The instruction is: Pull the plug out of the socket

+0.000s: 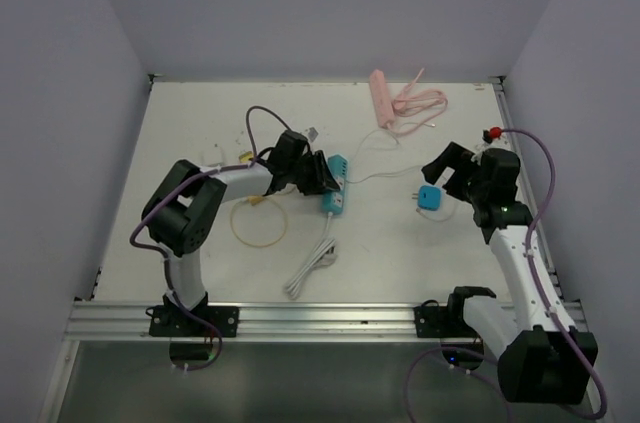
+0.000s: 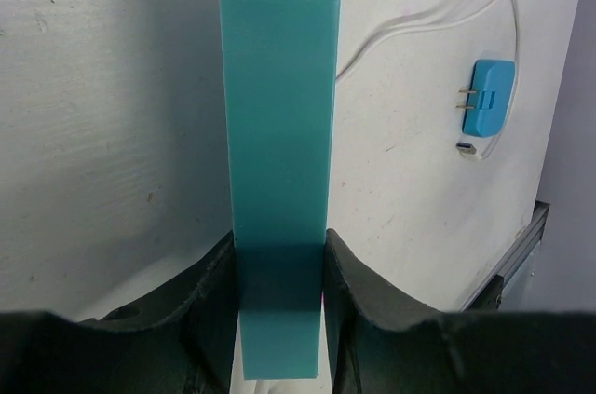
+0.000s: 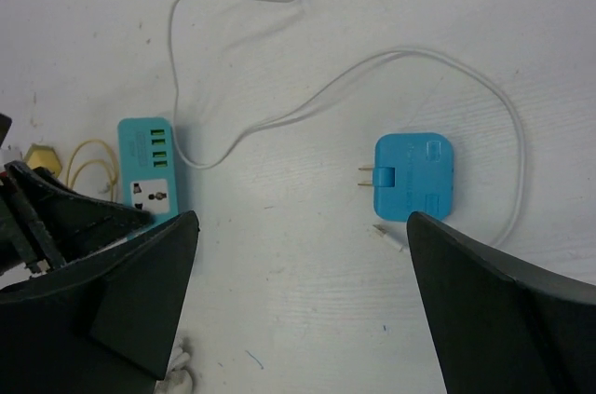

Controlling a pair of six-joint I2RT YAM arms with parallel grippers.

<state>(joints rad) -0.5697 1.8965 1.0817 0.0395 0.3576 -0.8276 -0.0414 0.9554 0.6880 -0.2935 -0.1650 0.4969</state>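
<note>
The main step looks to be done: the plug (image 1: 428, 199) lies flat on the table (image 1: 400, 253), right of the middle in the top view, well apart from the blue-green power strip (image 1: 335, 186), and its two metal pins point left into free air with nothing on them. In the right wrist view the socket face of the strip, at the left edge of the frame, is empty. A thin white wire (image 3: 279, 119) runs from the plug in a wide loop toward the upper part of that frame. I judge that little remains, perhaps only to take the arms away and let the strip go (whether the strip must go back to some place, the pictures do not say). The left claw (image 2: 279, 259) is closed on one end of the power strip, one finger on each long side, and the strip stands out straight from it toward the top of the left wrist view. In the top view this arm is bent low over the table, left of the middle, and reaches right toward the strip. The right claw (image 3: 303, 222) is wide open and holds nothing. Its two dark fingers (image 3: 140, 292) fill the lower corners of the right wrist view, and the plug shows between and a little above them, untouched. This arm rises from the lower right of the top view, its wrist turned down and left, just beside the plug.
</note>
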